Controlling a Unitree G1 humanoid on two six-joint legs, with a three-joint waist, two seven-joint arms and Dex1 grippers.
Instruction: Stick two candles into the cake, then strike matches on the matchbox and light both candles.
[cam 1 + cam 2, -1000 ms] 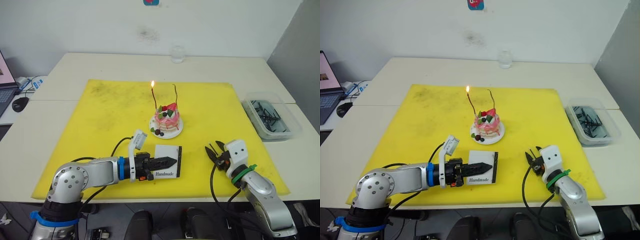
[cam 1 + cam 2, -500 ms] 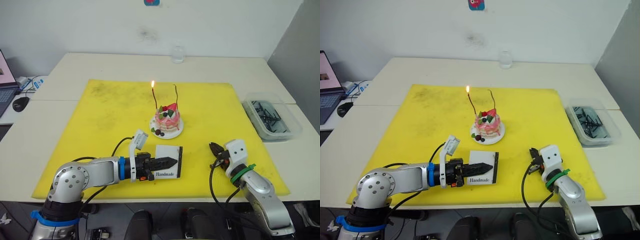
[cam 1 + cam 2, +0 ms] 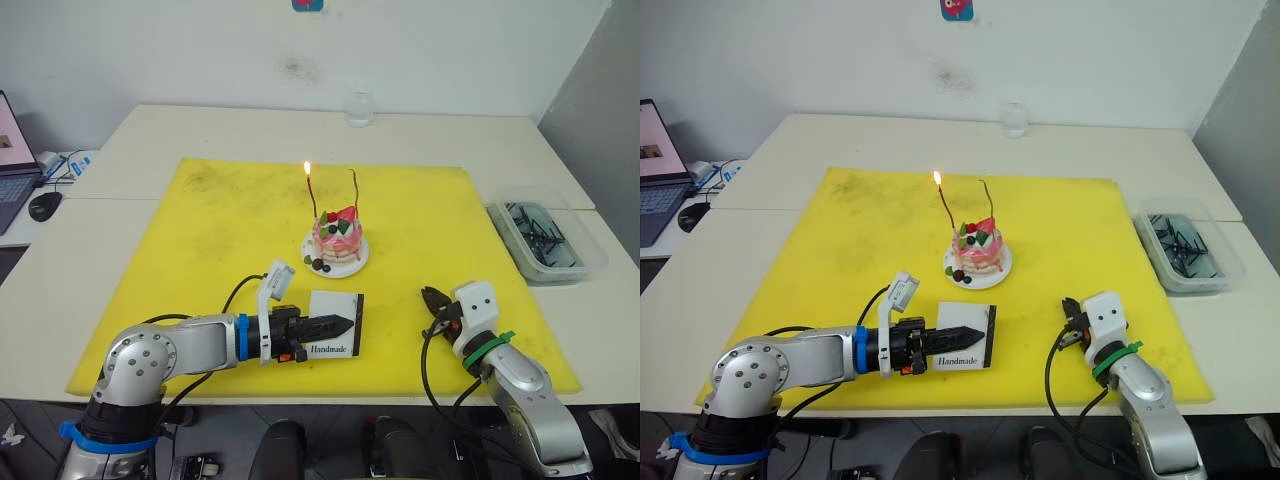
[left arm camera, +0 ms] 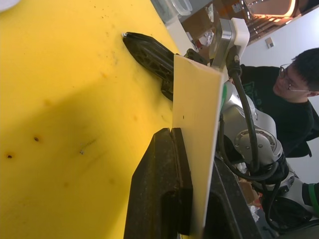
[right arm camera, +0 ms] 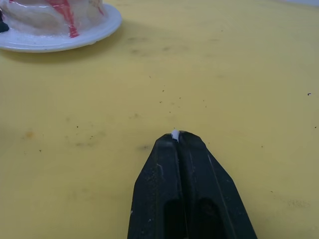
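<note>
The pink cake (image 3: 336, 243) sits on its white plate mid-mat with both candles stuck in it. The left candle (image 3: 312, 197) burns with a small flame; the right candle (image 3: 353, 192) is unlit. My left gripper (image 3: 345, 322) is shut on the white matchbox (image 3: 336, 312), held on edge just above the mat's front; the box also shows as a pale panel (image 4: 197, 144). My right gripper (image 3: 431, 298) rests low over the mat to the matchbox's right, fingers shut. In the right wrist view a tiny pale speck (image 5: 175, 133) pokes from the fingertips; I cannot tell what it is.
A clear bin (image 3: 545, 238) of dark matches stands off the yellow mat (image 3: 200, 250) at the right. A glass (image 3: 358, 107) is at the table's back, a mouse (image 3: 45, 205) far left. A person (image 4: 291, 99) sits behind the right arm.
My right gripper's fingers stood apart a second ago and have closed. The left gripper, matchbox and cake have not moved.
</note>
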